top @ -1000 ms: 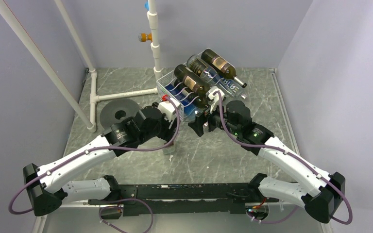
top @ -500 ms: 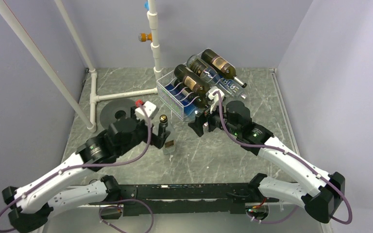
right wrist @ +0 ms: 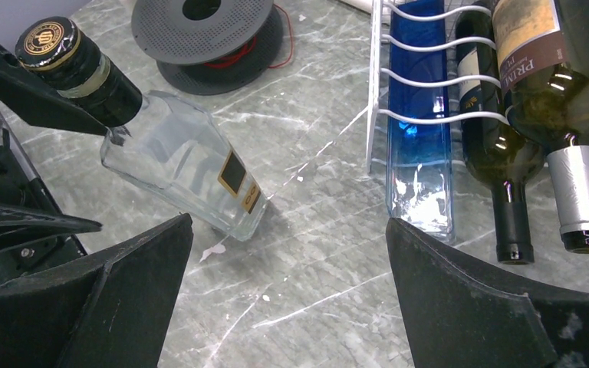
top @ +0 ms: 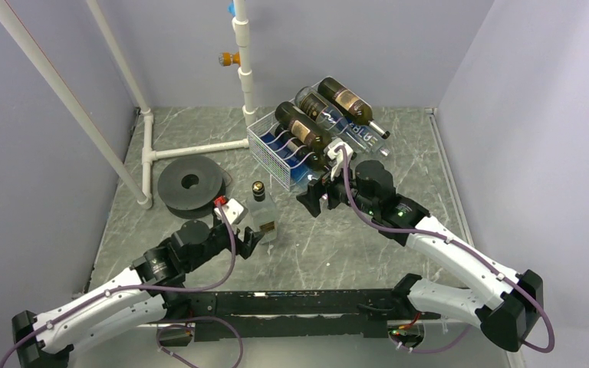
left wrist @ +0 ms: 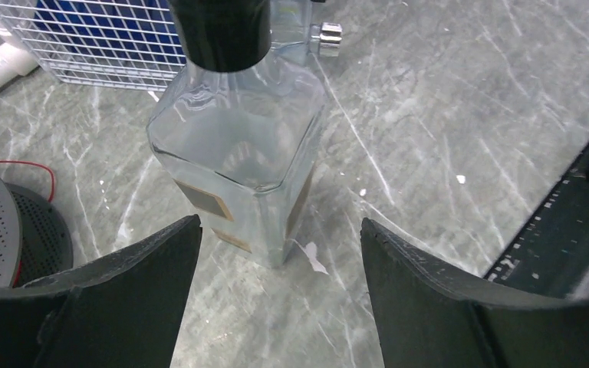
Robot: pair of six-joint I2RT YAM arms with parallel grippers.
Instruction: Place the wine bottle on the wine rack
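Before the white wire wine rack point(top: 280, 151), black left gripper point(top: 251, 235) and black right gripper point(top: 314, 201) hover well above the table, released; rack cradles dark glass bottles point(top: 304, 131)

Overhead and close wrist views share the bottle point(top: 263, 215).

Table point(top: 199, 130) top is grey marble-look with white veining, boxed in by a plain pale lilac back wall point(top: 399, 46), with a left wall point(top: 23, 176) and a right wall point(top: 537, 138) of the same colour. At the back left I see a white pipe frame: an upright point(top: 244, 69) carrying an orange fitting point(top: 228, 57) and a blue fitting point(top: 231, 9), slanted pipes point(top: 54, 84) running down to a short post point(top: 148, 153), and a cross pipe point(top: 199, 148) lying on the table. Light is even and soft, and shadows are faint.
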